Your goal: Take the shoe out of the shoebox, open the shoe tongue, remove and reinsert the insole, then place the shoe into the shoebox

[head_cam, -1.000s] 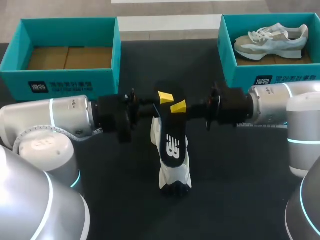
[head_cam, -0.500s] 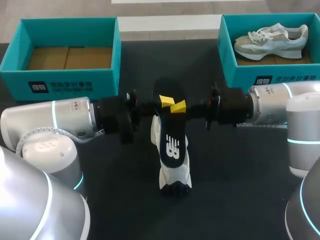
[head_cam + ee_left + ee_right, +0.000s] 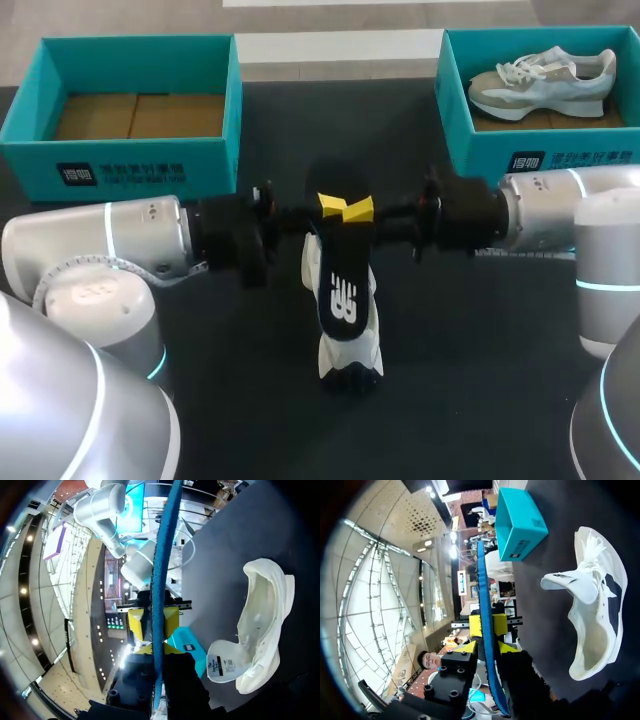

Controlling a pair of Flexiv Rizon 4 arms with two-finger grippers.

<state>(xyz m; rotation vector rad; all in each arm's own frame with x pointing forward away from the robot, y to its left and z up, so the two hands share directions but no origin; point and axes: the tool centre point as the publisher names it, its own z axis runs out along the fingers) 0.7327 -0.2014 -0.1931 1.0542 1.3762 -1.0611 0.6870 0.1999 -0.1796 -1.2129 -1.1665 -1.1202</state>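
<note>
Shoes: two. A white shoe rests on the dark table midway between the arms, outside both boxes. A grey-and-white shoe sits upright in the right shoebox.
Tongue: one tongue shows, on the white shoe. It is folded out and the shoe's mouth gapes wide.
Insole: one insole, out of the shoe and held in the air just above it. Its top is black with a white mark, and its underside is blue in the wrist views. It covers most of the white shoe in the head view.
Shoeboxes: two, both teal and open, at the table's far side. The left shoebox shows only a brown cardboard floor.
Arms: two, coming in from opposite sides and meeting at the insole.
Left gripper: one, its yellow tips pinched onto the insole, one on each face.
Right gripper: one, clamped on the same insole from the other edge, right beside the left gripper's tips.
</note>
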